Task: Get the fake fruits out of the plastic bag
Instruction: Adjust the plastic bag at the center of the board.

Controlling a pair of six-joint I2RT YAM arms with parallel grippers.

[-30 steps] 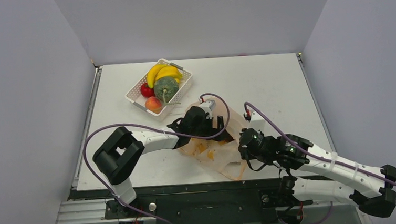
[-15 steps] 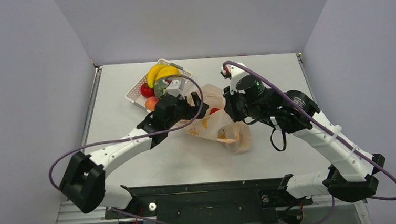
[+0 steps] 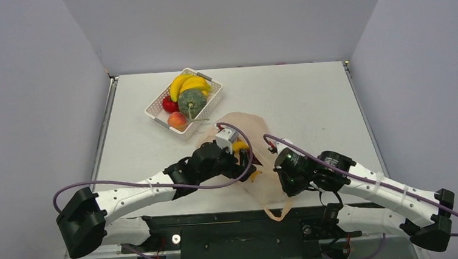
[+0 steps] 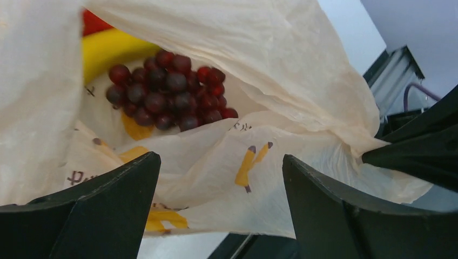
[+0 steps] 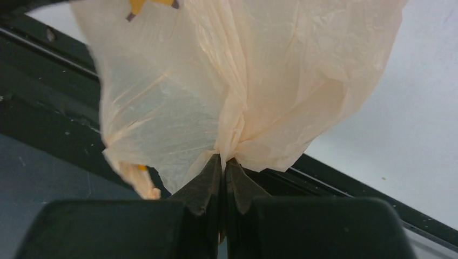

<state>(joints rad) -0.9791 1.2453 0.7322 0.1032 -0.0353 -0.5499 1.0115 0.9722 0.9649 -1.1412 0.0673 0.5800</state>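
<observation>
Dragging plastic bag (image 3: 266, 188) back from centre toward near side since last look. Pinching its bunched film in right gripper (image 5: 222, 167), jaws closed tight. Holding left gripper (image 4: 221, 178) wide open at bag mouth, gripping nothing. Seeing grape bunch (image 4: 167, 91), yellow fruit (image 4: 108, 48) and red fruit (image 4: 94, 22) inside.

Red fruit (image 4: 93, 22) largely behind plastic bag (image 4: 243, 54)

Top view overhead, facing down at table (image 3: 310, 99); wrist views close-up, all sharing plastic bag (image 5: 281, 70).
</observation>
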